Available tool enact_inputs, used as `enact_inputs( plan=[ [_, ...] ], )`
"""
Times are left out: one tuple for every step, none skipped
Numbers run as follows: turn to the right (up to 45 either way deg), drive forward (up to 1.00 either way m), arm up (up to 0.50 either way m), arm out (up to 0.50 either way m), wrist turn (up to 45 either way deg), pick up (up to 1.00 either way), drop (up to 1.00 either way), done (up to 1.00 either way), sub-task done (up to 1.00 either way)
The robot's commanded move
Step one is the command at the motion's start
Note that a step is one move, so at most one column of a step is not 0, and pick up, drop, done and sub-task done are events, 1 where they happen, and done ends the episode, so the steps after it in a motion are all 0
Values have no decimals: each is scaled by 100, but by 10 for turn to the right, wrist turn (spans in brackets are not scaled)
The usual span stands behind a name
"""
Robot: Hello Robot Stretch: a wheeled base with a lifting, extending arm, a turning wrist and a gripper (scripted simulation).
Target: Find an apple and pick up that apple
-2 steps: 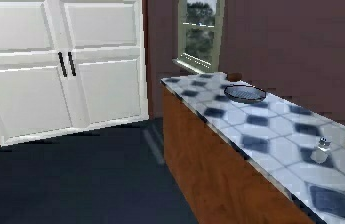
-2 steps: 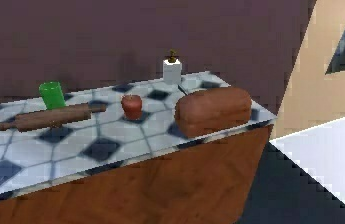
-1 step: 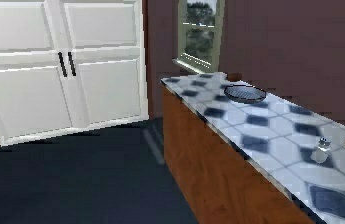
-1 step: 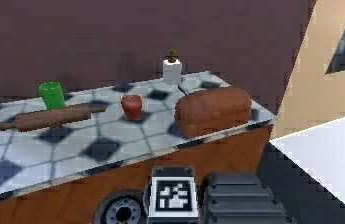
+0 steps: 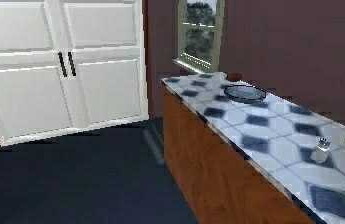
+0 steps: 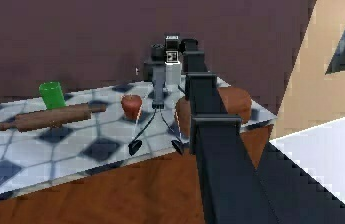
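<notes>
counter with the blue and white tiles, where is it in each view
Forward view: the counter runs along the right side, from below the window down to the lower right corner.
Arm side view: the counter lies across the left and middle, ending at a corner on the right.
Shared landmark: the dark maroon wall behind the counter, seen again in the arm side view.

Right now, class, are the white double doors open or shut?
Shut: both doors sit flush, with the two dark handles side by side at the centre seam.
</notes>
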Motion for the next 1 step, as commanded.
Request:
enact_inputs(
  plan=[
    [0,0,0,0,450,0,0,0,0]
  ],
)
